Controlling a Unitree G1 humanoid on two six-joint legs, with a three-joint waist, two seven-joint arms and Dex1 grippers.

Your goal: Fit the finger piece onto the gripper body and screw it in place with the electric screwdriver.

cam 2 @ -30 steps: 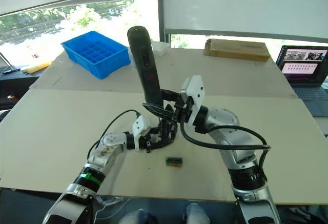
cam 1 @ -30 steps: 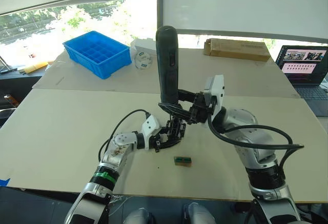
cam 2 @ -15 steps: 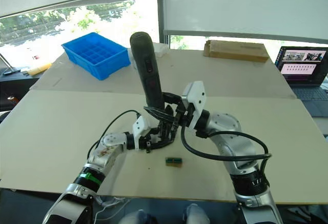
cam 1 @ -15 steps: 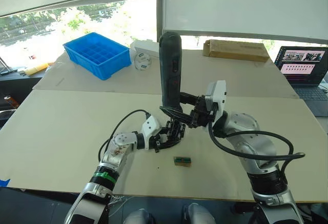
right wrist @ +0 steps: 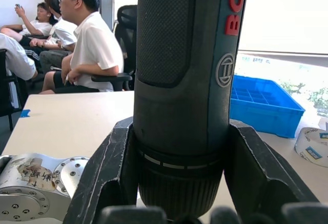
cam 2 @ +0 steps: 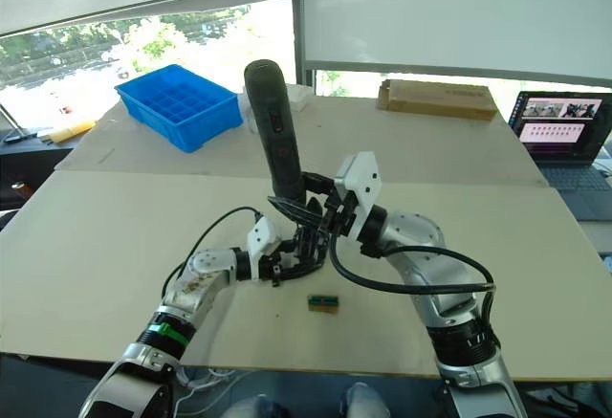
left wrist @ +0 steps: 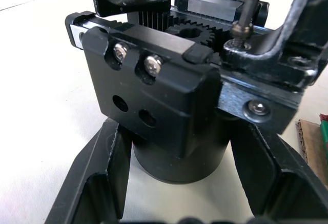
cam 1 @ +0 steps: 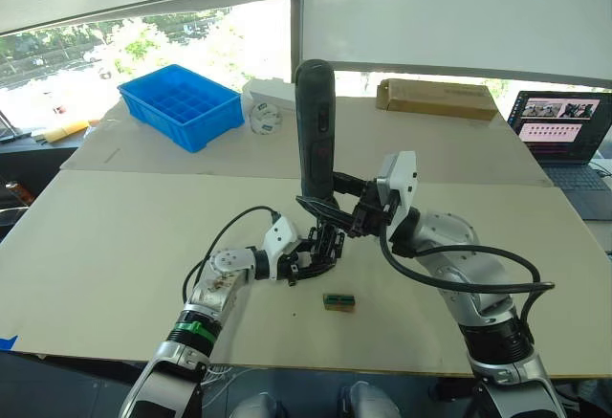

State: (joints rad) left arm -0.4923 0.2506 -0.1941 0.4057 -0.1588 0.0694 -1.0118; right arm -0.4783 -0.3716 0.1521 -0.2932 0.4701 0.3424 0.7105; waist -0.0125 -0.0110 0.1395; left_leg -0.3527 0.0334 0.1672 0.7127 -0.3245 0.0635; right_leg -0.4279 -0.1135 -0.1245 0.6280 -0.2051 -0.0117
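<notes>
Black electric screwdriver (cam 1: pixel 316 131) upright, gripper body (left wrist: pixel 174 116) clamped

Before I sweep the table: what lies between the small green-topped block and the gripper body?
Bare tabletop. In the left eye view, nothing sits between the green-topped block and the gripper body, held by the left gripper.

Raised red letters reading "BOS" are showing on the side of the electric screwdriver (right wrist: pixel 187 80), running off past the edge, just above where the right gripper (right wrist: pixel 179 183) is clamping it. Below the letters a round emblem is sitting. Nothing else is reading clearly.
</notes>
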